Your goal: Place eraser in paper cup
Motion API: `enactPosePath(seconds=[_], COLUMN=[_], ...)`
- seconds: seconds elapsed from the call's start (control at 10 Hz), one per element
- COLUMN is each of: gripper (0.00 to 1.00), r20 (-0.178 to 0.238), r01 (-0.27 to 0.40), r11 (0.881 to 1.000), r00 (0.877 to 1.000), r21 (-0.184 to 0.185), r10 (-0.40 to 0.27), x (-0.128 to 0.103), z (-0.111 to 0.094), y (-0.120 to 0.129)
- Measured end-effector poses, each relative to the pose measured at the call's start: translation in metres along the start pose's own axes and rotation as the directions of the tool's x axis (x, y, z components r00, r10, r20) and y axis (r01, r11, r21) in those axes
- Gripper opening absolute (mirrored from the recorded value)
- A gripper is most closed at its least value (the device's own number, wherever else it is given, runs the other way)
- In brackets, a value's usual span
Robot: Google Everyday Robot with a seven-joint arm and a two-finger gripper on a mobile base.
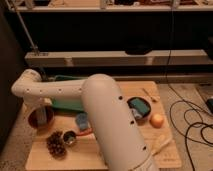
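The robot's white arm (107, 120) carries rows of small dark dots. Its pale gripper (42, 114) hangs at the left over a reddish-brown round bowl (32, 120). The wooden table (40, 159) is light tan. On it are a teal-green tray (64, 103), a small blue cup (81, 120), an orange round fruit (157, 120), a dark brown pine cone (56, 144), a pale whitish-beige eraser (161, 143) and a green sponge (140, 106) in a dark bowl (131, 103).

Pincer (41, 116) at bowl (32, 121) — arm (107, 120) hides table (45, 161) centre.

Wooden table (41, 156) | pinecone (56, 144), orange (157, 120), green tray (66, 104) (half hidden) | gripper (42, 115) at brown bowl (33, 121)
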Motion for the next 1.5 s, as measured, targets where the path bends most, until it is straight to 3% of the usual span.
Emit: enactPosePath(seconds=[0.2,0.7,1.3,1.5], gripper=[0.7,0.21,0.19,0.19], r20=[-0.001,-0.004,0.009,-0.013], r01=[0.003,-0.014,-0.023,-0.026], r11=[1.0,1.0,0.999,0.998], r00=[1.0,1.0,1.0,1.0], r21=[-0.005,-0.011,-0.047,-0.062], r10=[-0.003,0.014,0.024,0.025], x=[0.0,0.001,0.0,0.008], z=[0.002,0.004,0.002,-0.01], y=[0.0,0.002,0.0,0.001])
